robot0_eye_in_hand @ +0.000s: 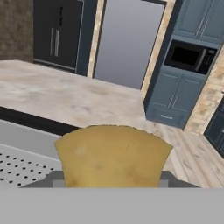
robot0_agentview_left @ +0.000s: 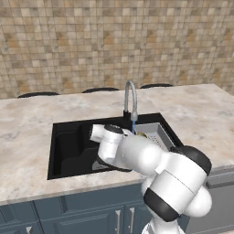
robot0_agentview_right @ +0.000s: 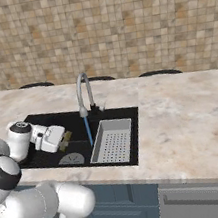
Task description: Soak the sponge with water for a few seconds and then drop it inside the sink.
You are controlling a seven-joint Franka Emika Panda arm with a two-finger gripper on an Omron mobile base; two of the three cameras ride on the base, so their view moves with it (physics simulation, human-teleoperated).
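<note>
- Sponge (robot0_eye_in_hand: 113,155) sat clamped in the gripper (robot0_agentview_right: 64,139); jaws wide apart, pinched on its two side faces, per the hand view. Yellow-orange block, held over the sink (robot0_agentview_right: 45,137) interior, left half, above the drain (robot0_agentview_right: 71,159).
- Handling, my read: light, soft, compressible. Will get heavier and slicker once wet. Not fragile. Best grip is across the short sides near mid-body, as it looked here; a squeeze that's too hard would wring it out, too light and it could slip when soaked.
- Water (robot0_agentview_right: 88,130) ran as a thin blue stream from the faucet (robot0_agentview_right: 82,93), at roughly 3 o'clock from the gripper in the right base view, near but not touching the sponge as far as I could tell.
- Strainer tray (robot0_agentview_right: 113,140) lay in the sink's right half, further toward 3 o'clock, beyond the stream.
- Judgement: the soak looked not yet done; the sponge needed to shift back, away from the fixed cameras, into the stream. Risk: straying toward 3 o'clock could drop it in the tray instead of the basin.
</note>
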